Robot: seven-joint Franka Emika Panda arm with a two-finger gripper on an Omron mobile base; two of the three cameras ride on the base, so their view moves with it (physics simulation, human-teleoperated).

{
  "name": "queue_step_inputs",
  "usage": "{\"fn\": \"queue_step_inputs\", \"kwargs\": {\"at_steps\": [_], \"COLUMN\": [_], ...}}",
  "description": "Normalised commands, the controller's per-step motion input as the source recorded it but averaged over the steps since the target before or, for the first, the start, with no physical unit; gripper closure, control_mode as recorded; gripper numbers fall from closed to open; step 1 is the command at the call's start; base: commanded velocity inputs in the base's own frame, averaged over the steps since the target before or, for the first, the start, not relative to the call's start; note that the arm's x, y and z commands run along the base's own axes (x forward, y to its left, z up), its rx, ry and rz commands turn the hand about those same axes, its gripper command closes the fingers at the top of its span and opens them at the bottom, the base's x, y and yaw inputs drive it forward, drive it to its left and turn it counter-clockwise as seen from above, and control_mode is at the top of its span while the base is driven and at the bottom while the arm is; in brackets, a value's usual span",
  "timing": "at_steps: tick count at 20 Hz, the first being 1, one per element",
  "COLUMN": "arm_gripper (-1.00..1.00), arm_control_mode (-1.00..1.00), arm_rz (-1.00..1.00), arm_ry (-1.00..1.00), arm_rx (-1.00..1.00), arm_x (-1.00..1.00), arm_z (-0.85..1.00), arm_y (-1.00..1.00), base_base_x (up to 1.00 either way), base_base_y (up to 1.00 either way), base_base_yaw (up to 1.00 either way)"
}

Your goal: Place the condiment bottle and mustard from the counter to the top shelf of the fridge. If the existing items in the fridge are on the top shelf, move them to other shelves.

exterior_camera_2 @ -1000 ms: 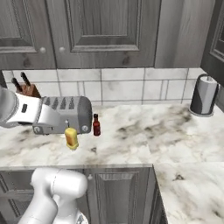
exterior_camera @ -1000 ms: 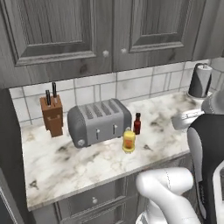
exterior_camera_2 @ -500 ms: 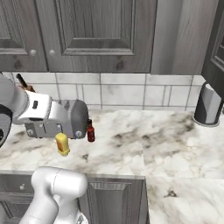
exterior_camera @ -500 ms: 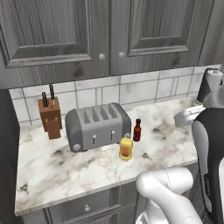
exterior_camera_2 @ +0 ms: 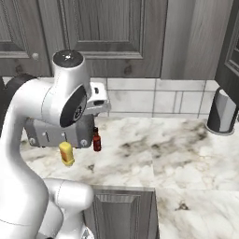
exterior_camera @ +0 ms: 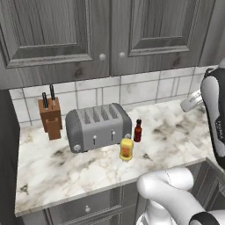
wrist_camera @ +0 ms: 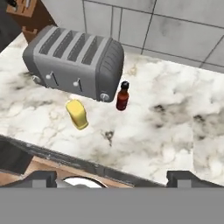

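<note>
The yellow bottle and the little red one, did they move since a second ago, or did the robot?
The robot did. Its base and cameras shifted, so the whole picture slid, and its arm swung up high in the right base view. The mustard and the condiment bottle stand where they were on the counter, right by the toaster. The gripper is open as before and has taken hold of nothing.
</note>
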Motion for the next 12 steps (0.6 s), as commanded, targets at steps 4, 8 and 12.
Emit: {"fn": "queue_step_inputs", "kwargs": {"at_steps": [4,8,12], "arm_gripper": [-1.00,-1.00,-1.00], "arm_control_mode": [-1.00,-1.00,-1.00], "arm_rz": [0.48,0.48,0.44], "arm_ry": [0.10,0.02,0.00], "arm_rx": [0.06,0.11,0.25], "arm_x": [1.00,0.90,0.86], "arm_z": [-0.55,-0.67,-0.48], "arm_y": [-0.49,-0.30,-0.02], "base_base_x": [0.00,0.00,0.00], "base_base_y": [0.00,0.00,0.00], "base_base_yaw": [0.00,0.00,0.00]}}
